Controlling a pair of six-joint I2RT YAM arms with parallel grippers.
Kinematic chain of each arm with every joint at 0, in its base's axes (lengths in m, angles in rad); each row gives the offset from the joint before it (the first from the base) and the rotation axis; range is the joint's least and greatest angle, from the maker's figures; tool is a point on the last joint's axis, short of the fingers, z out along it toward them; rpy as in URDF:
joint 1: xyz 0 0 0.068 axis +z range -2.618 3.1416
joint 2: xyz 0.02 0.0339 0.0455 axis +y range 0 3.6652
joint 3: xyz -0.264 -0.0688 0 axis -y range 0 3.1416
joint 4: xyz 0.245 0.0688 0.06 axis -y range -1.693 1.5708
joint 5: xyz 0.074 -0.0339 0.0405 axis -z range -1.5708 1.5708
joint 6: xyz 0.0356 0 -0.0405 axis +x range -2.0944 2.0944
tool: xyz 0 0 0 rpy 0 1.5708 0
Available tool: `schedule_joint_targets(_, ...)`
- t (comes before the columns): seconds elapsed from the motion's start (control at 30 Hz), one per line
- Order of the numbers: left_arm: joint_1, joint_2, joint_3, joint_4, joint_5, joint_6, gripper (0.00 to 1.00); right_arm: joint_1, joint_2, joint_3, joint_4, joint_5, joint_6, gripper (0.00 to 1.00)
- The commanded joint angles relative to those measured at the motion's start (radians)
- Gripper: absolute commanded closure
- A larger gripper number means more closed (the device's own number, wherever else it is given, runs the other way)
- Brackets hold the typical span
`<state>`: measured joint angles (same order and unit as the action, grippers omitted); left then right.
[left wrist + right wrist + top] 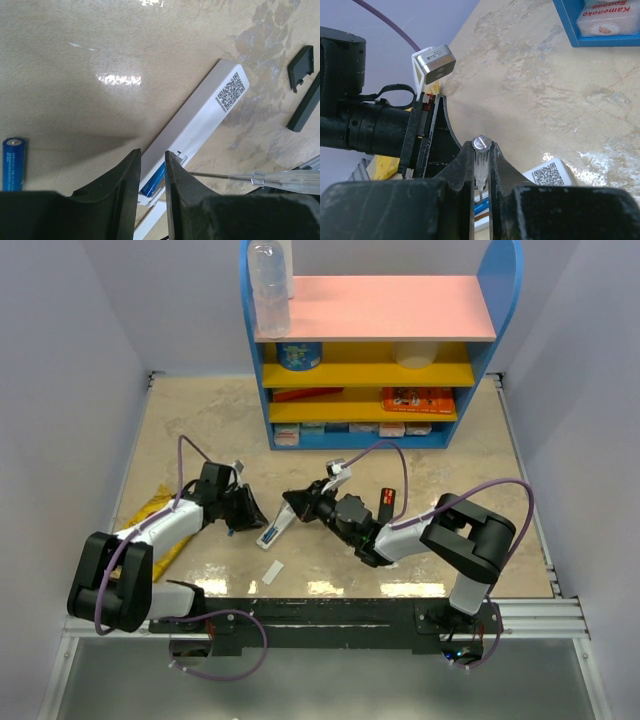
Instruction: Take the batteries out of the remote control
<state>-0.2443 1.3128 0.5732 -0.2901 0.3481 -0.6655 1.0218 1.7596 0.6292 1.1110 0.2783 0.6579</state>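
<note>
Battery (152, 183) (blue, in remote (202, 117)) lies between tips of left claw (151, 156).

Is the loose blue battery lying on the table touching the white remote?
Apart. The left wrist view shows a stretch of tabletop between the loose battery and the white remote.

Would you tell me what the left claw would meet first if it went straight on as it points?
Probably the blue battery in the remote, just ahead of the left claw; depth is unclear.
</note>
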Motion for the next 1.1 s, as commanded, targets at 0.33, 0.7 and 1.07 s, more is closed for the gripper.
schedule_joint_targets(0.33,0.002,-0.026,0.021,-0.035,-0.037,0.043,0.71,0.006,-0.158,-0.032,-0.022,0.047,-0.070,1.00)
schedule_joint_targets(0.7,-0.023,-0.021,-0.076,0.107,0.166,-0.029,0.73,0.006,-0.242,-0.025,-0.161,0.021,-0.125,1.00)
schedule_joint_targets(1.07,-0.044,-0.035,-0.044,0.080,0.070,-0.033,0.73,0.050,-0.212,0.024,-0.250,0.012,-0.228,1.00)
